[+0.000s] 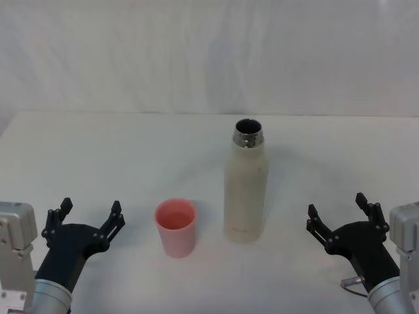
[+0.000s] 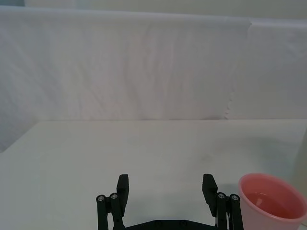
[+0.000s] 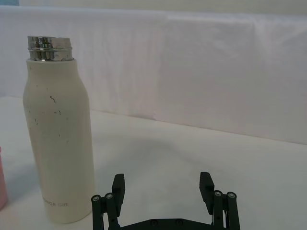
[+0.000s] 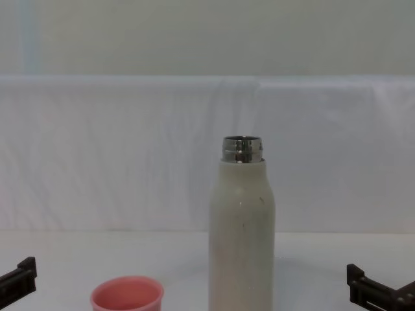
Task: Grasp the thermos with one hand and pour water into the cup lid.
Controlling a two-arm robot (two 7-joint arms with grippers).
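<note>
1. White cloth [image 1: 196,52] hangs behind a white table [image 1: 98,150], which fills most of the head view.
2. On the table the thermos [image 1: 246,190] stands upright, near the middle and a bit to the right. Its cap is off, and the shiny steel neck [image 1: 248,134] is open at the top.
3. The right gripper [image 1: 339,219] rests low near the table, to the right of the thermos and apart from it. Its fingers are spread wide and hold nothing.
4. The left gripper [image 1: 87,219] rests low on the left side. Its fingers are spread wide too, with nothing in them.
5. The cup [image 1: 175,226] is pink and stands upright just left of the thermos, not touching it. It sits between the left gripper and the thermos.
</note>
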